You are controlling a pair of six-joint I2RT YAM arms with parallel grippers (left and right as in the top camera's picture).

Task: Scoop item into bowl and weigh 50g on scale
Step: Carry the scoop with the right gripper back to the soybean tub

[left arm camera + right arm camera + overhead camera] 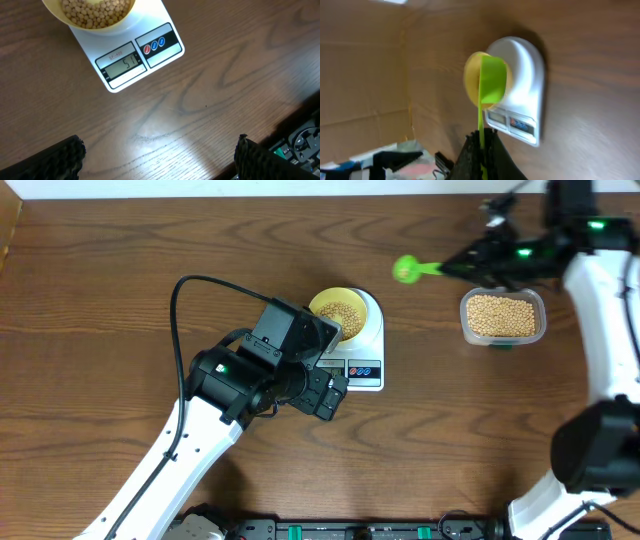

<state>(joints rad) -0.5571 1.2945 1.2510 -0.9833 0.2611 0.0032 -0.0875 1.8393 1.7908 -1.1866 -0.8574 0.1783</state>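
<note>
Left fingers [332, 392] stand spread wide and grip nothing. They hang over the counter [120, 280] just beside the front left corner of the scale [375, 330]. In the left wrist view their two dark tips sit at the bottom corners with bare wood between them. Right fingers [462, 264] are pinched tight on the thin handle of a green scoop [408, 270]. They hold it above the counter between the scale and a clear tub [503, 317], with its head pointing toward the scale. In the right wrist view the scoop's head is turned on edge and overlaps the bowl [318, 300] behind it. The white scale lies flat near the middle of the counter, and the pale yellow bowl sits upright on its round platform at the far end. Tan beans [340, 312] lie heaped in the bowl, below its rim. On the near end of the scale the display [122, 65] reads 51. Just beside it is a dark strip with three small round buttons [154, 46], one red and two blue. The tub stands to the right of the scale, well apart from it and under the right arm. A level layer of the same beans reaches close to its rim. A black cable [178, 305] loops up from the left arm over the counter, left of the scale.
</note>
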